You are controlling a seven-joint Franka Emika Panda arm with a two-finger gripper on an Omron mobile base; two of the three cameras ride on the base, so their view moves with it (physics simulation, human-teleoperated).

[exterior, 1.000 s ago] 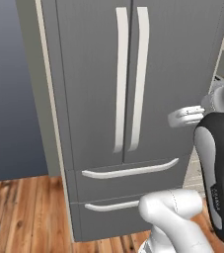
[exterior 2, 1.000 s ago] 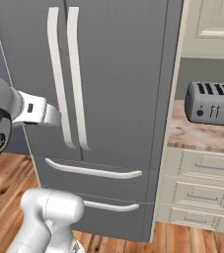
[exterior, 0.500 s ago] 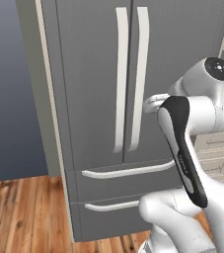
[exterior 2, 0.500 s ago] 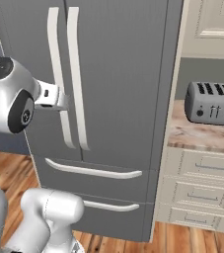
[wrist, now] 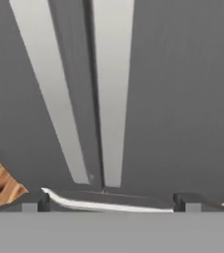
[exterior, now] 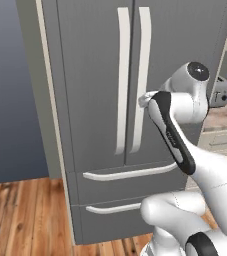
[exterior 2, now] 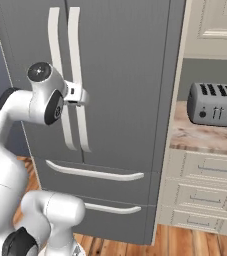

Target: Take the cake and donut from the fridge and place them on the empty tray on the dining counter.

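**Fridge closed, nothing retrieved — arm reaching for door handle**

The fridge is the landmark; both its upper doors are shut, and both drawers below them are shut too. The end effector sits just in front of the fridge's right door handle, about mid-height on that handle, near it but whether it touches can't be told. In the hand view its two fingertips stand wide apart, spread fully, with nothing between them; the two long handles and the door seam lie ahead, the top drawer handle crossing low.

Cake and donut: presumably inside the fridge, hidden behind the closed doors. The tray and the dining side are out of frame. To the right of the fridge there's a counter with a toaster on it, drawers under it.

Progress judgement: very early. No door opened, no item picked, nothing placed. Left: grasp handle, pull door open, fetch cake, fetch donut, drive to the tray, set both down.
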